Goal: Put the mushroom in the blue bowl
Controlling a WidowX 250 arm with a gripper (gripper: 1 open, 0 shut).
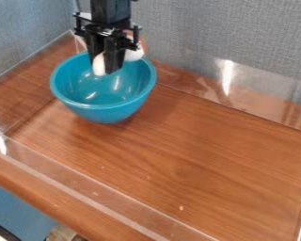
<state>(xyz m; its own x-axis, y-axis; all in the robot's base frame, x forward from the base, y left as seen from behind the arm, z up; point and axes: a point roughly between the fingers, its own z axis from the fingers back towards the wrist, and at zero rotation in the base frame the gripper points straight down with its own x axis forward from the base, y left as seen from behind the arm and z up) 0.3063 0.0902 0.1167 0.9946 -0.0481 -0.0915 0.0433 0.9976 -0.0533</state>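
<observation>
The blue bowl sits on the wooden table at the back left. My gripper hangs over the bowl's far rim, its black fingers shut on the mushroom. The cream-white stem points down into the bowl between the fingers. A white bit of the mushroom shows at the right of the fingers. The stem's lower end is just inside the bowl, above its bottom.
A low clear plastic wall runs round the wooden table. A grey-blue textured backdrop stands right behind the bowl. The table's front edge lies at the lower left.
</observation>
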